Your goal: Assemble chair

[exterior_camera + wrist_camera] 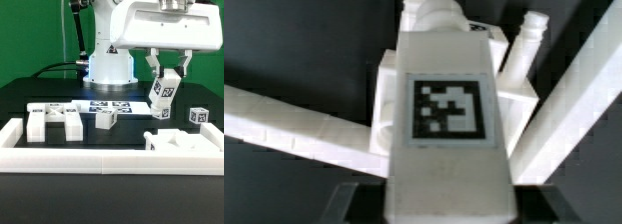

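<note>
Your gripper point(166, 76), fingers about half open on a tagged chair post point(163, 93), held it tilted off the table, upper right of ext. view. Likely mid-carry; next you'd need to line it up w/ its mate. Loose parts point(55, 120) mid-left, tagged block point(198, 116) close by at right, border frame point(100, 155) low in frame

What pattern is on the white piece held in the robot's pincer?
A black-and-white square tag on the matte white plastic chair piece, clearest in the wrist view.
</note>
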Robot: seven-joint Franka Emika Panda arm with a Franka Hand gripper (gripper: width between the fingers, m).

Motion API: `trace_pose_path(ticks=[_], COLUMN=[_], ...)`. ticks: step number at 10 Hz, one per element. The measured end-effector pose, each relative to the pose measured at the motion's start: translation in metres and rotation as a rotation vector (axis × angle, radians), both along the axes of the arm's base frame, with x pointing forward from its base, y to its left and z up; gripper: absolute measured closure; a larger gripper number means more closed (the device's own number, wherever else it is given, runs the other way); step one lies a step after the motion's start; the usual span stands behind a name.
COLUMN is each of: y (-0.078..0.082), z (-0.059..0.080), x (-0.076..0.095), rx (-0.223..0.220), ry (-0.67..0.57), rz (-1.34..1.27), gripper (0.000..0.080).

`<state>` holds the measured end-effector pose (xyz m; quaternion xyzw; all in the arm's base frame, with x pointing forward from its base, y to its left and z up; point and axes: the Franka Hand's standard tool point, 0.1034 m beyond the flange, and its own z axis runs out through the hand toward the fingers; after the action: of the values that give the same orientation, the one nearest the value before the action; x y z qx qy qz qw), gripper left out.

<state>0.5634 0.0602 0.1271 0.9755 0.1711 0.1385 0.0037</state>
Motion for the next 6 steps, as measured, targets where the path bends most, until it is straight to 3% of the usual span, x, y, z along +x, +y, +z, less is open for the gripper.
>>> trace_pose_path(ticks=[2,4,6], y=[0.016,0.033,0.028], z=[0.013,0.016,0.014], x=[0.022,0.033,0.033], rx=[0.013,0.026,0.025], ry=[-0.002,-0.018,-0.031], rz=[0.014,0.009,0.008], gripper=[0.0508,0.0508,0.0508])
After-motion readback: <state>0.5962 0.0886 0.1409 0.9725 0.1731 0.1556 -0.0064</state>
